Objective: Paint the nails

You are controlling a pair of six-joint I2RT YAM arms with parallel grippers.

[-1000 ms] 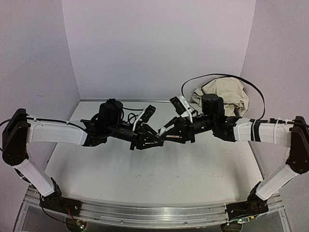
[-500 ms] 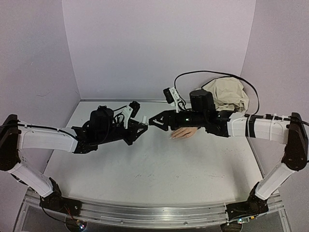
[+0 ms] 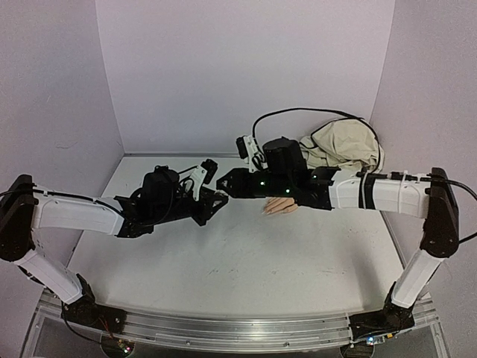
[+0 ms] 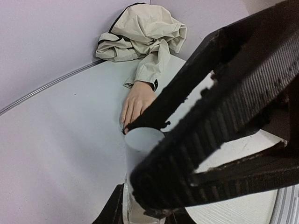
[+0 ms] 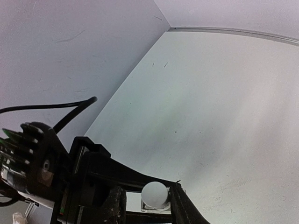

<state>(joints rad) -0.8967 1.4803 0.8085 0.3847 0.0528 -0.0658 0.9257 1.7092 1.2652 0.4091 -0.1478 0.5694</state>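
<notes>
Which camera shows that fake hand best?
The left wrist view: beyond the small bottle, the mannequin hand shows fingers and beige sleeve. From the top external view the right arm covers most of it; the right wrist view misses it.

Pale grey-white table (image 3: 223, 261) — one mannequin hand (image 3: 281, 206) and its cloth lie on it.
Tabletop is flat & matte, w/ a few faint scuff marks around the centre. Lilac walls (image 3: 246, 74) close it in on the left, back and right, and a metal rail (image 3: 238, 328) runs along the near edge. The hand lies palm down, right of centre and toward the back, fingers pointing left. A dark wrist band (image 4: 153, 85) sits just behind it — then a beige sleeve (image 3: 346, 145) trails off to the back-right corner & bunches into a crumpled heap by the walls.
</notes>
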